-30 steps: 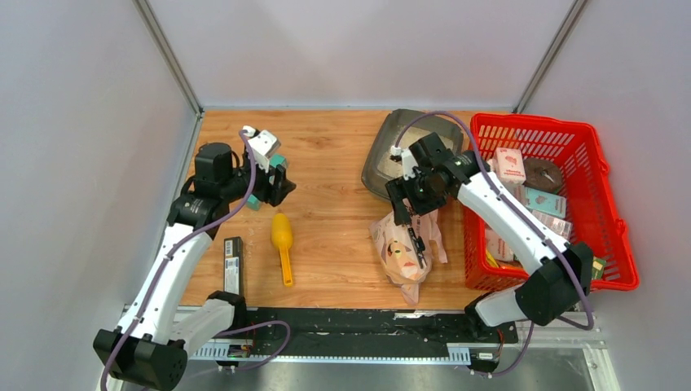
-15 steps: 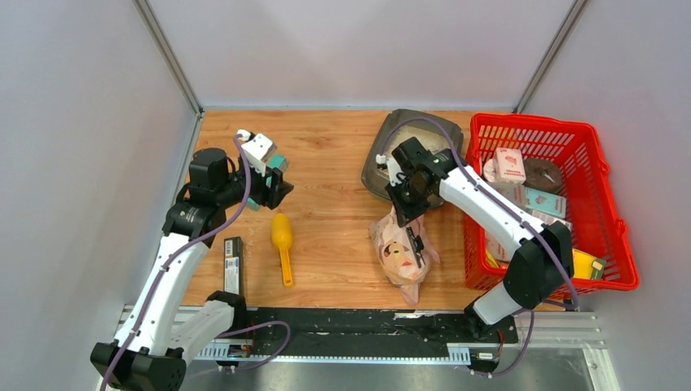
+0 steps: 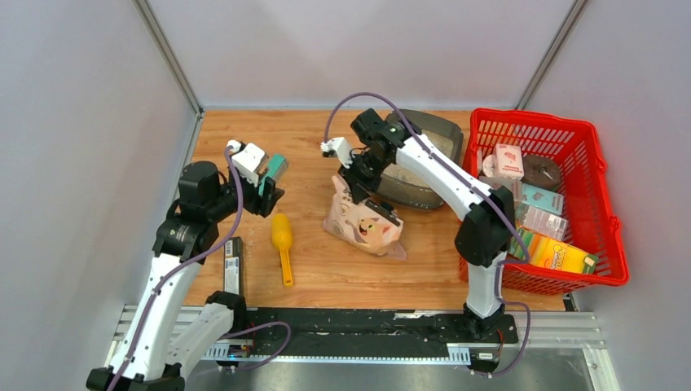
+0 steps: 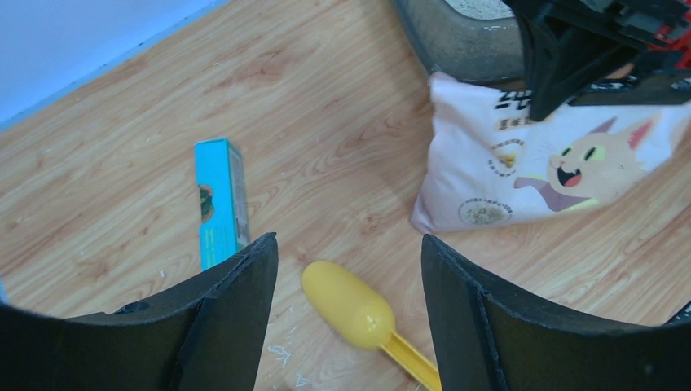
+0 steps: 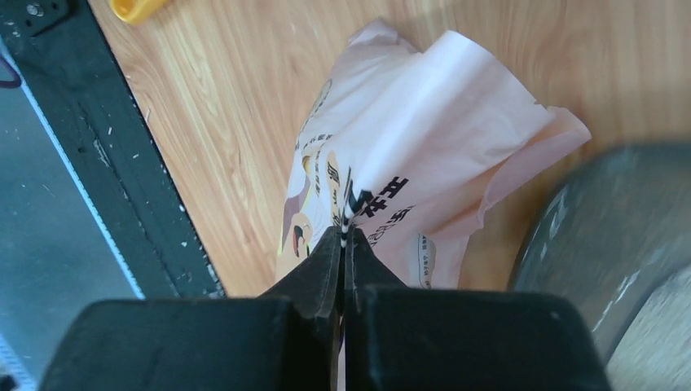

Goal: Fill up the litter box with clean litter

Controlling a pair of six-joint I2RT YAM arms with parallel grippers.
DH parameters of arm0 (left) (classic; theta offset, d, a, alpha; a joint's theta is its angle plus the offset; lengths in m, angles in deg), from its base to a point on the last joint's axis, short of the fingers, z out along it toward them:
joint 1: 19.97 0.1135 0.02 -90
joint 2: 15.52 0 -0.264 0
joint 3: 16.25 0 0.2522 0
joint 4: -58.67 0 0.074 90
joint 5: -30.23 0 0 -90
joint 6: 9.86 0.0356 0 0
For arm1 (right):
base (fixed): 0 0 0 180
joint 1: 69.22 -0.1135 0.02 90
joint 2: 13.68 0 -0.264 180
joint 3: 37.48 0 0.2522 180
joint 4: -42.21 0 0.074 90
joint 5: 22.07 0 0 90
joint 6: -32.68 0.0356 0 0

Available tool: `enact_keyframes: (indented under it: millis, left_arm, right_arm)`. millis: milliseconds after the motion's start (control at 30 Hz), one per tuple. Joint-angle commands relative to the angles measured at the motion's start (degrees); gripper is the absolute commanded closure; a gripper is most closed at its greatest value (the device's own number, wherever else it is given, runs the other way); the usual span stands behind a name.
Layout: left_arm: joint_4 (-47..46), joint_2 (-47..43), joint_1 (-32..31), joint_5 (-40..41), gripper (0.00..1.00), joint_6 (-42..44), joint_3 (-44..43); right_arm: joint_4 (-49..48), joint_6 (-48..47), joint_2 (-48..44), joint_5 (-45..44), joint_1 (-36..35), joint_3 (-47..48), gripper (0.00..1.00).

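Bag (image 3: pixel 364 224) is getting hauled left, right gripper (image 5: pixel 344 240) pinching its top, left gripper (image 4: pixel 349 244) gaping empty, probably lining up the litter box (image 3: pixel 436 130) pour.

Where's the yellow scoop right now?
In the top view, the yellow scoop lies left of centre, between the dark box and the cat-printed bag.
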Motion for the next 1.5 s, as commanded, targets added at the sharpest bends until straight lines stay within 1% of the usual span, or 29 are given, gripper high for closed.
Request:
enact_keyframes:
  millis: [0, 67, 167, 200, 233, 267, 300, 367, 433, 467, 533, 567, 633, 667, 733, 767, 800, 867, 900, 933, 967, 1000, 1167, 1233, 1267, 1333, 1367, 1433, 1467]
  left_arm:
    - [2.0, -5.5, -0.3, 3.5, 0.27, 2.0, 2.5]
    - [2.7, -7.5, -0.2, 3.0, 0.27, 3.0, 4.2]
    - [3.4, -8.7, -0.2, 0.0, 0.27, 7.1, 6.8]
    - [3.8, -8.6, -0.3, -2.9, 0.26, 10.1, 7.2]
    - [4.1, -8.6, -0.2, -4.6, 0.26, 11.8, 7.5]
    - [4.5, -8.1, -0.3, -6.2, 0.25, 13.8, 7.7]
    - [5.2, -7.8, -0.2, -8.7, 0.24, 17.6, 7.6]
    - [6.2, -6.0, -0.2, -10.8, 0.22, 21.5, 6.5]
    - [8.0, -4.2, -0.2, -13.5, 0.21, 27.8, 5.2]
    - [8.7, -1.7, -0.2, -14.6, 0.2, 32.2, 3.5]
    - [10.2, 1.0, -0.4, -17.0, 0.19, 35.8, 1.3]
    - [10.4, 4.2, -0.6, -17.5, 0.19, 38.1, -0.9]
    - [11.4, 7.5, -0.9, -19.0, 0.19, 40.0, -3.7]
    - [11.8, 11.0, -1.4, -19.7, 0.19, 41.7, -6.5]
    - [12.6, 14.5, -2.1, -22.2, 0.19, 42.8, -9.1]
    - [12.8, 17.8, -3.4, -22.5, 0.19, 43.3, -11.6]
    - [13.7, 19.6, -4.3, -23.1, 0.19, 43.7, -12.9]
    - [15.7, 24.4, -7.0, -23.5, 0.19, 46.4, -16.7]
    - [17.9, 26.0, -7.8, -23.7, 0.2, 47.3, -17.8]
    - [18.6, 27.5, -8.6, -23.6, 0.2, 48.1, -18.8]
    - [19.0, 30.0, -9.5, -23.6, 0.2, 49.0, -20.2]
    - [19.4, 31.2, -10.9, -23.5, 0.2, 49.5, -20.7]
    - [18.2, 37.5, -14.3, -21.9, 0.22, 51.4, -23.5]
    - [17.8, 38.9, -14.7, -21.2, 0.23, 51.7, -24.8]
    - [17.6, 40.1, -14.7, -20.9, 0.24, 51.4, -25.0]
    - [16.5, 40.9, -14.8, -20.3, 0.25, 51.2, -25.5]
    - [15.6, 41.5, -14.8, -19.9, 0.27, 51.3, -25.3]
    - [14.5, 42.2, -14.8, -19.5, 0.28, 51.1, -24.6]
    - [12.8, 42.4, -14.8, -19.1, 0.29, 50.9, -24.2]
  right_arm:
    - [6.1, -16.9, 6.2, 15.4, -1.9, 17.5, 1.0]
    - [10.0, -19.9, 8.2, 17.0, -1.9, 21.0, 1.0]
    - [9.1, -18.4, 8.3, 17.0, -2.1, 21.4, 0.99]
    - [8.8, -17.5, 8.1, 15.9, -1.9, 20.2, 0.93]
    - [7.4, -16.6, 6.6, 14.9, -1.9, 19.0, 0.79]
    - [6.5, -15.5, 5.6, 13.7, -1.9, 17.8, 0.48]
    - [5.8, -13.6, 4.0, 10.4, -1.7, 15.2, 0.38]
    - [3.3, -11.7, -0.9, 7.9, -0.9, 12.4, 0.27]
    - [1.7, -8.0, -4.4, 7.5, 1.7, 7.8, 0.23]
    - [1.0, -6.2, -8.6, 7.2, 2.7, 5.8, 0.21]
    - [-1.2, -0.3, -13.0, 6.4, 6.3, 2.1, 0.2]
    - [-1.8, 1.6, -15.2, 5.4, 7.4, -2.5, 0.19]
    - [-1.5, 4.6, -21.6, 1.5, 10.0, -7.2, 0.21]
    - [-0.8, 5.1, -23.5, 0.0, 10.6, -11.6, 0.24]
    - [1.0, 6.7, -29.3, -6.0, 11.8, -16.7, 0.27]
    - [1.0, 7.5, -31.5, -7.7, 12.5, -22.3, 0.31]
    - [0.3, 8.5, -35.5, -10.0, 15.0, -25.2, 0.34]
    - [0.0, 11.7, -39.0, -10.9, 18.9, -30.0, 0.4]
    - [0.9, 12.4, -40.2, -11.0, 23.1, -32.8, 0.42]
    - [1.4, 12.7, -42.0, -10.9, 25.0, -34.1, 0.44]
    - [1.1, 13.0, -42.9, -11.0, 26.8, -35.0, 0.49]
    - [1.0, 13.1, -43.6, -13.8, 29.5, -34.8, 0.5]
    - [1.7, 11.6, -43.7, -18.2, 33.9, -34.3, 0.54]
    - [0.9, 10.9, -44.0, -14.4, 34.4, -33.4, 0.53]
    - [0.4, 10.9, -43.9, -8.4, 34.4, -32.9, 0.5]
    - [-1.4, 10.9, -43.5, -0.6, 34.1, -31.3, 0.42]
    - [-2.6, 10.9, -43.1, 4.6, 33.1, -31.1, 0.35]
    - [-7.0, 9.5, -42.6, 8.3, 31.8, -30.7, 0.29]
    - [-8.3, 8.6, -42.3, 11.3, 30.8, -30.5, 0.28]
